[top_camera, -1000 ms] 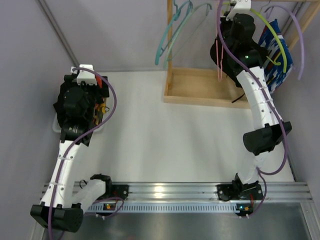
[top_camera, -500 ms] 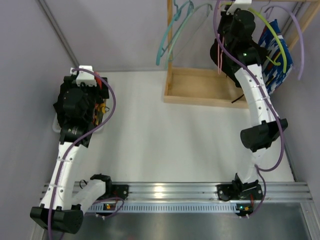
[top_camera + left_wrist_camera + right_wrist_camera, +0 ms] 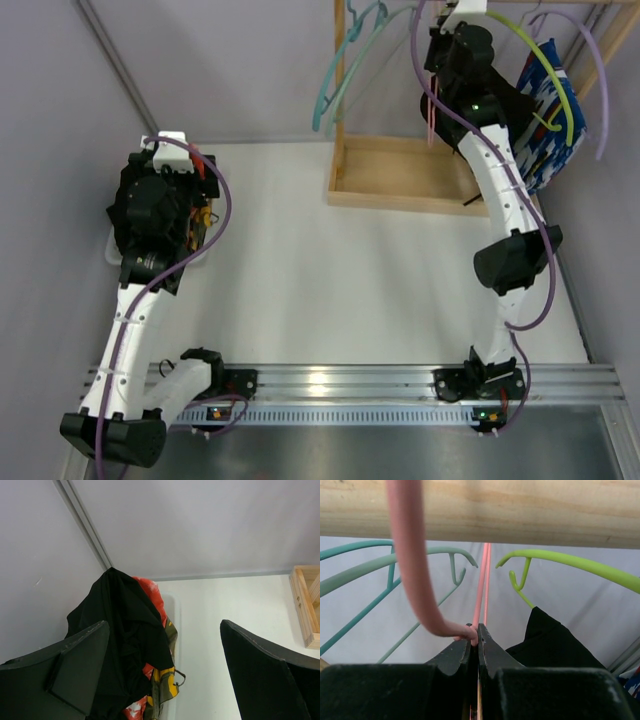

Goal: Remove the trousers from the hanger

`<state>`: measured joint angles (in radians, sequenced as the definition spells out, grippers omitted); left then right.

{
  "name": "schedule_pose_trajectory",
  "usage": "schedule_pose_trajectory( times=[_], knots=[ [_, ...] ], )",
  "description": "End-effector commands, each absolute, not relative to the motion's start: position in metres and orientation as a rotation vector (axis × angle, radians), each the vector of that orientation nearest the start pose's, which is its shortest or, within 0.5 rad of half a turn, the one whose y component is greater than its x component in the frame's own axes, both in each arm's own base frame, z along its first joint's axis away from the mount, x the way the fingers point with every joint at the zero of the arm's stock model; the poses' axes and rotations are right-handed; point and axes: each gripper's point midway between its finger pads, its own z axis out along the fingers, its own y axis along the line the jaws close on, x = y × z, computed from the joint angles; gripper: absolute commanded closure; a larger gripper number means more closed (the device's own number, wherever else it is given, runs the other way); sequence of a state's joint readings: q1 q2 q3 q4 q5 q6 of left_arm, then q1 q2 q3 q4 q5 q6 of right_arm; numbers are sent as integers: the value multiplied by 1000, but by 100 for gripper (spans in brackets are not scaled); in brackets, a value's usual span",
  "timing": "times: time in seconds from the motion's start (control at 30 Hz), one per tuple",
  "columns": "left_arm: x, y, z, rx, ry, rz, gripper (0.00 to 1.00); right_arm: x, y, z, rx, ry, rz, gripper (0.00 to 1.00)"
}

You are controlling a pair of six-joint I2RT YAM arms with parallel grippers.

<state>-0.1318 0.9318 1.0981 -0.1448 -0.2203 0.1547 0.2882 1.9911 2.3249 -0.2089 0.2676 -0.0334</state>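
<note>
From above, the left pincer (image 3: 160,205) hangs over a shallow white plastic tray (image 3: 112,256). Black cloth of the soft heaped trousers (image 3: 203,216) shows on both sides of it, and an orange-and-yellow scrap at its right side. Whether it is spread cannot be told here. The right pincer (image 3: 440,75) is raised at the light wooden rack (image 3: 400,178), with a thin pink wire hanger (image 3: 432,115) just below it and a blue-and-white patterned cloth (image 3: 548,100) off to its right.

From the left wrist, the left pincer (image 3: 164,630) is spread wide. The trousers (image 3: 127,630), black over red-orange and camouflage, lie below and between its fingers.

From the right wrist, the right pincer (image 3: 478,645) is pressed together on the pink wire hanger (image 3: 415,580), which hooks over a round wooden rod (image 3: 520,510) above. Teal hangers (image 3: 380,567) are to its left. A lime hanger (image 3: 560,560) and a fold of dark cloth (image 3: 550,640) are to its right.
</note>
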Motion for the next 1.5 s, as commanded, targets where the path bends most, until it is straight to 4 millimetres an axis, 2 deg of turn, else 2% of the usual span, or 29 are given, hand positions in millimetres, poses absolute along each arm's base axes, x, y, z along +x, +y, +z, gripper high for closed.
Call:
schedule_pose_trajectory(
  times=[0.0,0.2,0.5,0.6,0.93,1.13,1.2,1.27,1.33,1.37,1.4,1.43,1.47],
  knots=[
    [336,-5,409,41,1507,150,1,572,149,487,-58,1430,83,100],
    [338,-10,408,46,1515,115,2,578,182,477,-91,1418,128,100],
    [335,-10,412,47,1512,117,1,590,212,452,-103,1443,207,100],
    [334,-10,413,47,1509,115,1,591,221,449,-105,1439,235,100],
    [330,-11,417,62,1506,114,1,584,265,451,-159,1392,322,100],
    [324,-14,421,82,1493,99,1,583,282,451,-168,1380,390,100],
    [321,-16,423,94,1485,89,2,578,284,457,-174,1370,410,100],
    [321,-19,423,109,1483,80,1,572,284,463,-168,1369,419,97],
    [321,-21,422,121,1485,70,1,569,280,464,-159,1377,415,88],
    [321,-26,421,142,1488,50,1,561,276,476,-152,1360,419,84],
    [322,-28,418,155,1498,40,2,558,272,479,-149,1357,418,76],
    [322,-30,420,165,1497,31,2,557,270,474,-149,1371,414,72],
    [323,-32,419,172,1503,21,1,545,263,490,-141,1349,420,69]
  ],
)
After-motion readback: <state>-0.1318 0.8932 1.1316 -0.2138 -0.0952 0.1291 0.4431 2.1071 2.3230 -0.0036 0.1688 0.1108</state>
